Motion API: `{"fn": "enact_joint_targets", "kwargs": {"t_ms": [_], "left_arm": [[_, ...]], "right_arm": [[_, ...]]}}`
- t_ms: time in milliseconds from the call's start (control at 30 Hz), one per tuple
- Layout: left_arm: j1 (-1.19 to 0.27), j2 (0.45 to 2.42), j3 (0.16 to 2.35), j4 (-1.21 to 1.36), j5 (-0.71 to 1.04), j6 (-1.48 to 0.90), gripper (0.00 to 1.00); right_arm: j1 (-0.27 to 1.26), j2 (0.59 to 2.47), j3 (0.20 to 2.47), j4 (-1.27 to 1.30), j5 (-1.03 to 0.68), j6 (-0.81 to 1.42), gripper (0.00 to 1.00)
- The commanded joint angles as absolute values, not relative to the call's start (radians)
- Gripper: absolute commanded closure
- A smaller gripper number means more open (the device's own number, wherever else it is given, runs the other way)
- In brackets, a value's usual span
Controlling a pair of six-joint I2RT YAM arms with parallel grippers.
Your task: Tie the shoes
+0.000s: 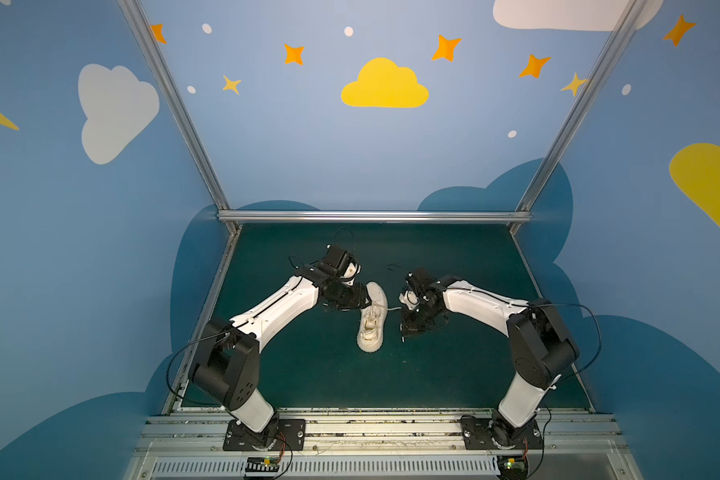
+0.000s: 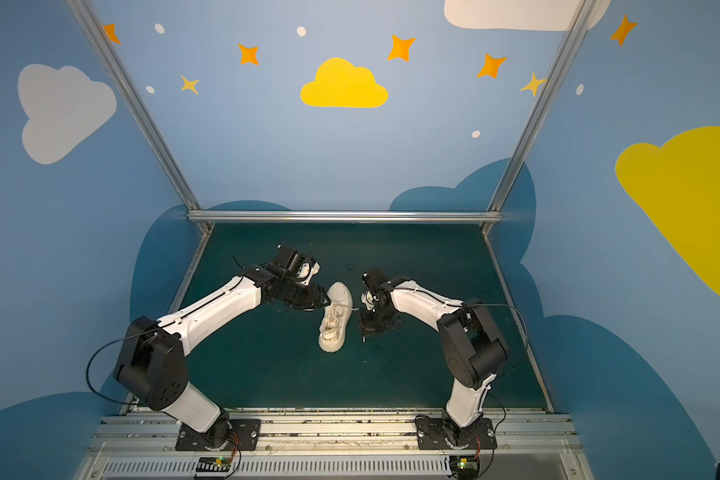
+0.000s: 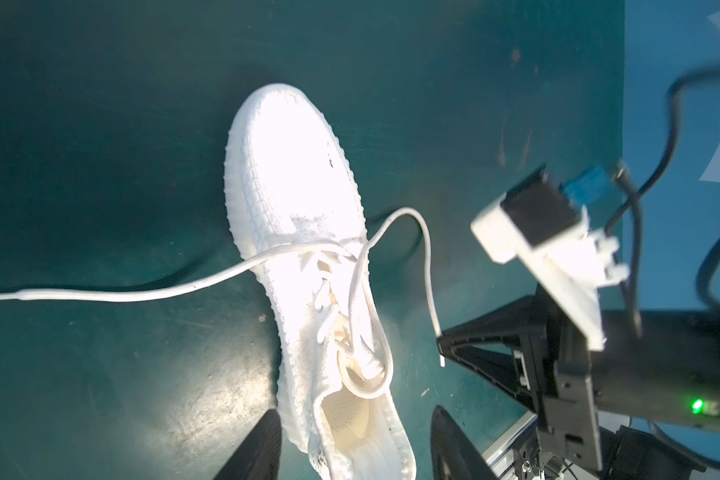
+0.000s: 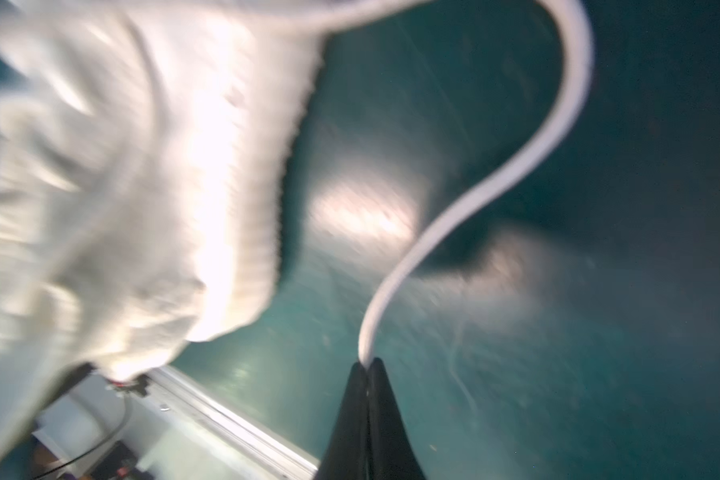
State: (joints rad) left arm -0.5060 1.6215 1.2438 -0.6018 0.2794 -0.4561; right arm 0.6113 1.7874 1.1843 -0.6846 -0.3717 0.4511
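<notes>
A cream knit sneaker (image 1: 373, 320) lies on a green mat (image 1: 454, 365). The right gripper (image 4: 366, 368), at its three o'clock, pinches a white lace (image 4: 474, 195); the left gripper (image 3: 356, 415), at ten o'clock, is spread.

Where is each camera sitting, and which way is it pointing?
Both top views: high behind the robot, looking down at the mat; left arm and right arm show.
Left wrist: above the sneaker, looking down; open left hand flanks its heel.
Right wrist: low beside the sneaker; right hand shut on the lace.
Shared: both wrist views show sneaker and lace.
</notes>
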Motion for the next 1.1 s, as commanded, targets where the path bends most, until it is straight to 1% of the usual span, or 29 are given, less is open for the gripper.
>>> {"fn": "enact_joint_targets", "kwargs": {"t_ms": [0, 167, 300, 600, 867, 1067], "left_arm": [[-0.511, 1.636, 1.280, -0.629, 0.282, -0.440, 0.44], [-0.517, 1.652, 1.302, -0.659, 0.291, -0.419, 0.48], [-0.521, 1.664, 1.312, -0.648, 0.334, -0.420, 0.55], [-0.543, 1.721, 1.322, -0.626, 0.361, -0.428, 0.55], [-0.543, 1.732, 1.312, -0.605, 0.364, -0.435, 0.56], [-0.543, 1.724, 1.288, -0.596, 0.365, -0.438, 0.56]], "right_arm": [[0.593, 1.850, 1.229, -0.623, -0.493, 0.463, 1.00], [0.580, 1.918, 1.277, -0.585, -0.569, 0.466, 1.00], [0.565, 1.935, 1.279, -0.536, -0.615, 0.492, 1.00], [0.556, 1.966, 1.280, -0.462, -0.671, 0.528, 1.00], [0.549, 1.997, 1.269, -0.385, -0.724, 0.573, 1.00], [0.546, 1.986, 1.252, -0.312, -0.765, 0.612, 1.00]]}}
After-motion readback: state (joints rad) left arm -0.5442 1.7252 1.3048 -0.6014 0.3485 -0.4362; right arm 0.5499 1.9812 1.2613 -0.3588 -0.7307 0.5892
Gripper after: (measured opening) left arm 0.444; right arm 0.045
